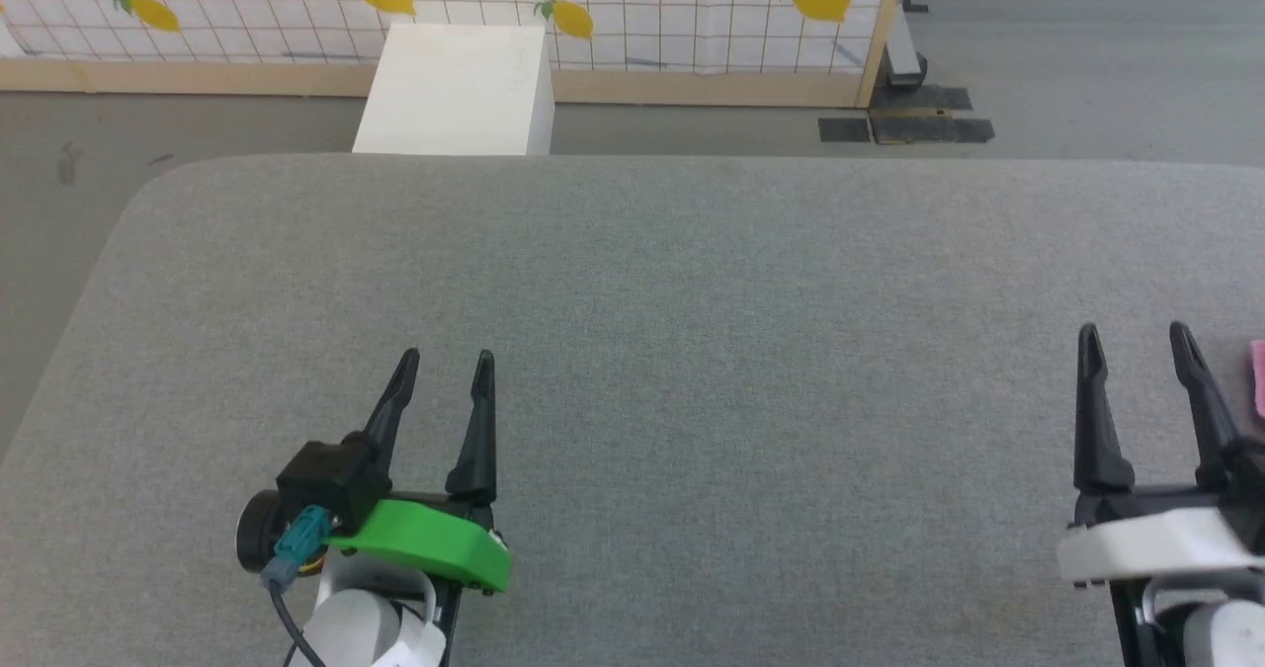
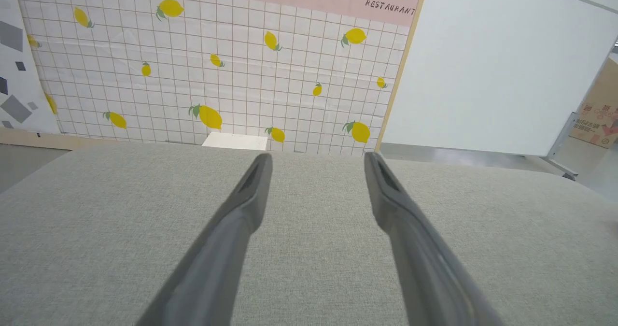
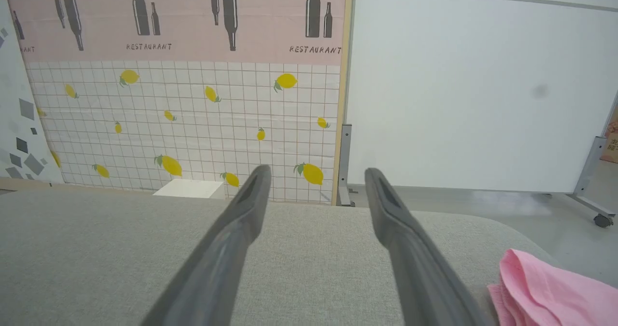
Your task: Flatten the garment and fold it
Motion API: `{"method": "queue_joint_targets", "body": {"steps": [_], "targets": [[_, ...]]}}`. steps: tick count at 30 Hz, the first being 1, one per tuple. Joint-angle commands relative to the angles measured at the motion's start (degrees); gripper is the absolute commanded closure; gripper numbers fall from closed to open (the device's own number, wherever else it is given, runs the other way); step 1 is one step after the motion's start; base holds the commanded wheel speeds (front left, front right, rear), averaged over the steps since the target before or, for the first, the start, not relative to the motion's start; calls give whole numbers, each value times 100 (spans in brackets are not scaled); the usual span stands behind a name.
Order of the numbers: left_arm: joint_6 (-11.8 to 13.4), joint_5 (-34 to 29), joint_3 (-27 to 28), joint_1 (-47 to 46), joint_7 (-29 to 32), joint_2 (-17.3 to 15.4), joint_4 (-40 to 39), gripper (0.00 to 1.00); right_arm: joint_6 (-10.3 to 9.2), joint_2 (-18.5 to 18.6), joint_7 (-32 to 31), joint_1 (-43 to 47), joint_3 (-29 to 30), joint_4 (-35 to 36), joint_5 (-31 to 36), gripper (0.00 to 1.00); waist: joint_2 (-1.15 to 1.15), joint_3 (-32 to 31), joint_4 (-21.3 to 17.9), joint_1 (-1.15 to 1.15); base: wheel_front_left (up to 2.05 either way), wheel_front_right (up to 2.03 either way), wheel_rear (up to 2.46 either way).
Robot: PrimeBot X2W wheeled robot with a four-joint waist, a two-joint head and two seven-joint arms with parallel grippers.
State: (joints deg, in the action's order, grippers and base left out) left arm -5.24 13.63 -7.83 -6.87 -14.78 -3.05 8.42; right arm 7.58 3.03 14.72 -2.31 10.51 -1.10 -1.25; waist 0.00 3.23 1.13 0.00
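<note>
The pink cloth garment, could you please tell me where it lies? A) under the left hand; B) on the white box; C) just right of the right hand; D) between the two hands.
C: the pink cloth garment lies bunched on the grey fabric table just right of the right hand.

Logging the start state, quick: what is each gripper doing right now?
Left gripper: open, holding nothing.
Right gripper: open, holding nothing; pink garment lies beside it.

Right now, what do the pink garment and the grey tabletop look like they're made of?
Garment: thin soft cloth, probably, matte pink, going by its loose folds.
Tabletop: grey woven fabric covering, matte, with a fine visible weave. What lies beneath it can't be told.
</note>
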Motion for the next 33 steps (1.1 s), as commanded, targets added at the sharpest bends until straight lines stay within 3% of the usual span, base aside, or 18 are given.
{"method": "queue_joint_targets", "body": {"steps": [1, 12, 33], "targets": [[34, 2, 33, 86, -21, 16, 2, 0, -9, -9, 27, 155, -14, 75, -44, 0, 0, -36, 15, 0, 0, 0, 0], [64, 68, 272, 339, -21, 17, -83, 0, -9, -14, 27, 606, -270, 178, -171, 0, 0, -94, -55, 0, 0, 0, 0], [44, 86, 346, 391, -22, 17, -82, 0, -9, -15, 28, 659, -469, 83, -212, 0, 0, -60, -22, 0, 0, 0, 0]]}}
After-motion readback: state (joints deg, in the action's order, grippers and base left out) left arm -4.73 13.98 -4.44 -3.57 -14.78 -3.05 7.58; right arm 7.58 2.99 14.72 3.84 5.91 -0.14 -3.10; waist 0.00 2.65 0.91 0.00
